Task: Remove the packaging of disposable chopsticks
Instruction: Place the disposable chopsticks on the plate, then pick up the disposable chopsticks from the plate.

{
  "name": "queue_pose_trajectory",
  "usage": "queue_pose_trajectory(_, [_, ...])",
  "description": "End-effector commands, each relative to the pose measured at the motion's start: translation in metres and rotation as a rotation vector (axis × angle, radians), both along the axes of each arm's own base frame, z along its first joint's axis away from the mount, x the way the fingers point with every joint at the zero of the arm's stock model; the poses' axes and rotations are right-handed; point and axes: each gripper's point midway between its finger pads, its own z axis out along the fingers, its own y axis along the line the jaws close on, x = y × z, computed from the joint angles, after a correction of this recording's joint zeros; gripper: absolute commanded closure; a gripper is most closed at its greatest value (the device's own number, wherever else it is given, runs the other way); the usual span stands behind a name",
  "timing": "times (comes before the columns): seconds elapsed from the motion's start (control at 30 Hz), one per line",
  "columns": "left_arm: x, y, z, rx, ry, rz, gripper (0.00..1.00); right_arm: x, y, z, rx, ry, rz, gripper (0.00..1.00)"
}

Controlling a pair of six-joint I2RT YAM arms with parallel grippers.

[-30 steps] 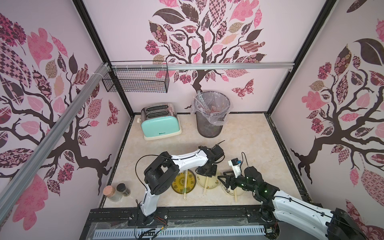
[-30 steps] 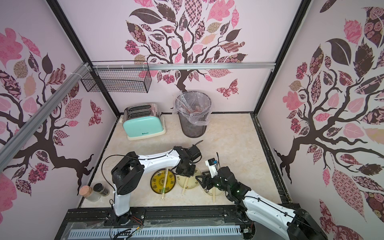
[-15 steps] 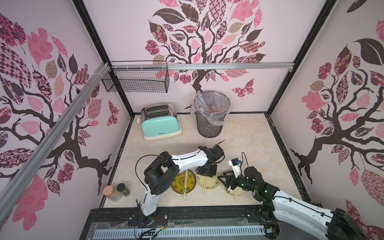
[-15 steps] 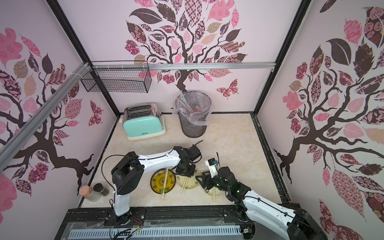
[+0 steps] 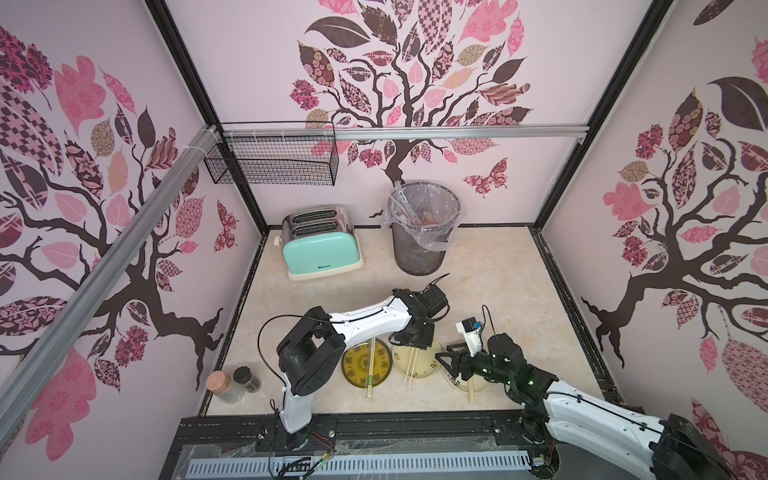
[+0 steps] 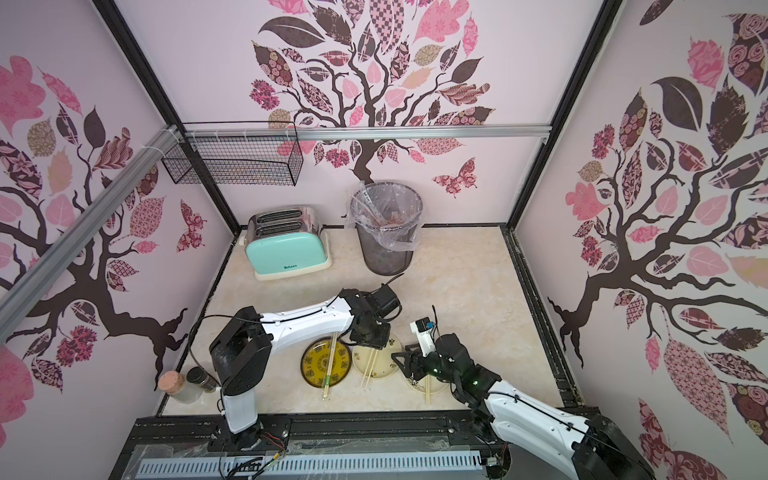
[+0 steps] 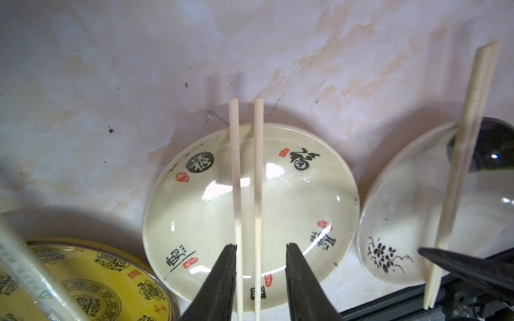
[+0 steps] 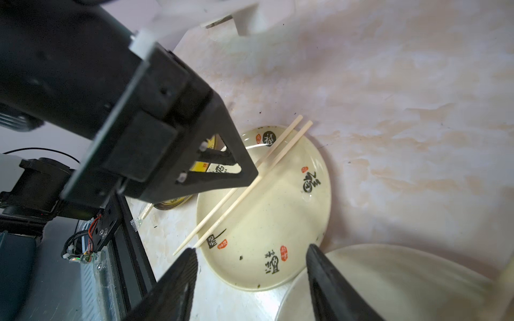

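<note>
My left gripper (image 7: 261, 246) is open over the cream plate (image 7: 292, 208). A bare pair of chopsticks (image 7: 258, 166) lies across that plate between the jaws, the sticks apart; one stick is right beside a finger. On the yellow plate (image 5: 357, 365) lies a pair still inside its packaging (image 7: 25, 266), a clear sleeve with green print. A third bare pair (image 7: 460, 166) rests on the white plate (image 7: 395, 222). My right gripper (image 8: 251, 250) is open and holds nothing, low between the cream plate (image 8: 278, 222) and the white plate.
A mesh bin (image 5: 422, 249) with a clear liner stands at the back, with a clear sleeve (image 5: 405, 203) sticking out of it. A mint toaster (image 5: 320, 249) is left of it. Two jars (image 5: 232, 382) stand at the front left. A wire basket (image 5: 274, 160) hangs on the wall.
My left gripper's jaws have spread apart around the bare pair on the cream plate. My left arm has shifted, the gripper up a little; my right arm has not visibly shifted.
</note>
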Motion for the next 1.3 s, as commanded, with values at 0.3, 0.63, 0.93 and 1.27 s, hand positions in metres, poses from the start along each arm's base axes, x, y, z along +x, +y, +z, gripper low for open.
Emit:
queue_pose_trajectory(0.3, [0.019, 0.056, 0.024, -0.011, -0.089, 0.083, 0.66, 0.0, 0.005, -0.001, -0.003, 0.005, 0.021, 0.35])
queue_pose_trajectory(0.63, [0.018, 0.131, 0.015, -0.065, -0.074, 0.244, 0.63, -0.018, 0.041, 0.011, -0.075, -0.024, 0.171, 0.38])
queue_pose_trajectory(0.93, [-0.007, 0.134, -0.001, -0.178, 0.0, 0.261, 0.57, -0.016, 0.07, 0.013, -0.07, 0.007, 0.262, 0.39])
queue_pose_trajectory(1.27, [-0.012, 0.133, -0.027, -0.171, 0.046, 0.26, 0.63, -0.013, 0.073, 0.017, -0.07, -0.001, 0.259, 0.38])
